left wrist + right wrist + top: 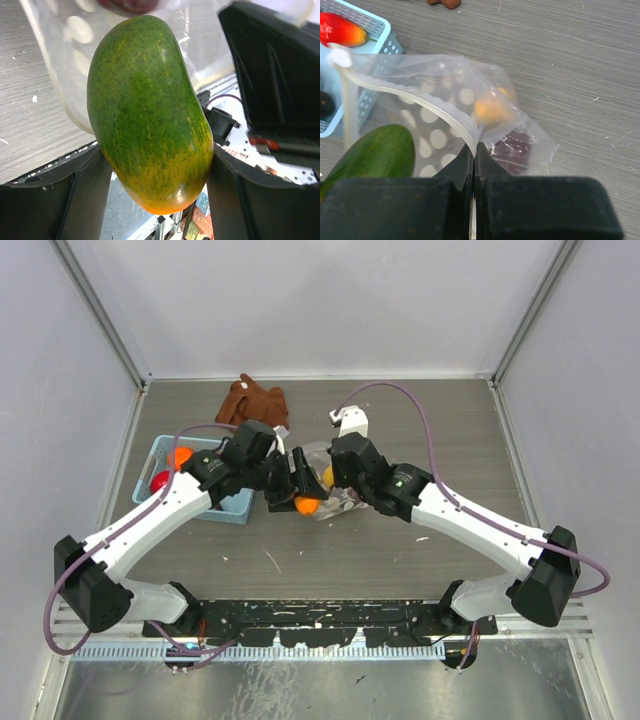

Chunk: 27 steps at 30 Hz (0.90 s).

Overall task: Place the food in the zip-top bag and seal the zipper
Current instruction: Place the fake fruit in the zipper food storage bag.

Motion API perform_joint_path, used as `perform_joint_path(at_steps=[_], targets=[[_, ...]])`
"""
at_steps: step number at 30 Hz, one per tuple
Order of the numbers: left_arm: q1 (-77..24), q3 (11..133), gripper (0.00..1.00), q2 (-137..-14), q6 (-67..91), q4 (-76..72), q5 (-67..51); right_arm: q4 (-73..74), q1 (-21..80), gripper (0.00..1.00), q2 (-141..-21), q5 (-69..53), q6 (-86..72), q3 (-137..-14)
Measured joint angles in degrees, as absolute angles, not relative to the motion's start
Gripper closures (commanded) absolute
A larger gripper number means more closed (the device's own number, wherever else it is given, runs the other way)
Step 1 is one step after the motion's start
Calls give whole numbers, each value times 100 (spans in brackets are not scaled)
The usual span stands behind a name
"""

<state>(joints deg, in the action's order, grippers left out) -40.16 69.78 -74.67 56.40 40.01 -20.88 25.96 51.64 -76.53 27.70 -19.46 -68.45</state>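
Your left gripper's point(159, 161) jaws are spread wide and pressed against both sides of a smooth green toy mango point(145, 110) that fades to orange-yellow at one end. Your right gripper's point(474, 152) jaws are pressed together, pinching the pale stiff zipper strip point(420, 102) at the mouth of the clear plastic zip-top bag point(445, 120) with faint white dots. That pinch lifts the strip into a curve, so the mouth gapes toward the left arm. From your right wrist view the mango sits just at that opening, its green end beside the zipper; whether it has crossed the lip you cannot tell. Two pieces of food lie inside the bag: a small yellow-orange toy fruit point(490, 107) and a dark purple toy piece point(512, 147) near the bottom corner. From above, both grippers meet over the middle of the grey wood-grain table point(400, 550), with the mango's orange tip showing between them. Just left of the bag stands the light-blue perforated plastic basket point(370, 22), holding a red toy fruit point(340, 30), an orange toy fruit point(181, 455) and a dark one at its edge. A crumpled brown cloth point(252, 400) lies farther back on the table, apart from everything else.
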Motion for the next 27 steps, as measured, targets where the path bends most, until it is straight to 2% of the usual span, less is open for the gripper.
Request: perform_joint_path(at_steps=[10, 17, 27], targets=[[-3968, 7113, 31, -7885, 5631, 4156, -1559, 2477, 5166, 99, -7360, 2676, -1896, -6657], [-3935, 7336, 35, -7953, 5603, 4158, -1498, 2379, 5166, 99, -7336, 2530, -1863, -6567], [-3931, 7690, 30, -8117, 5251, 4493, -1695, 2272, 5170, 99, -7336, 2329, -1809, -6501]])
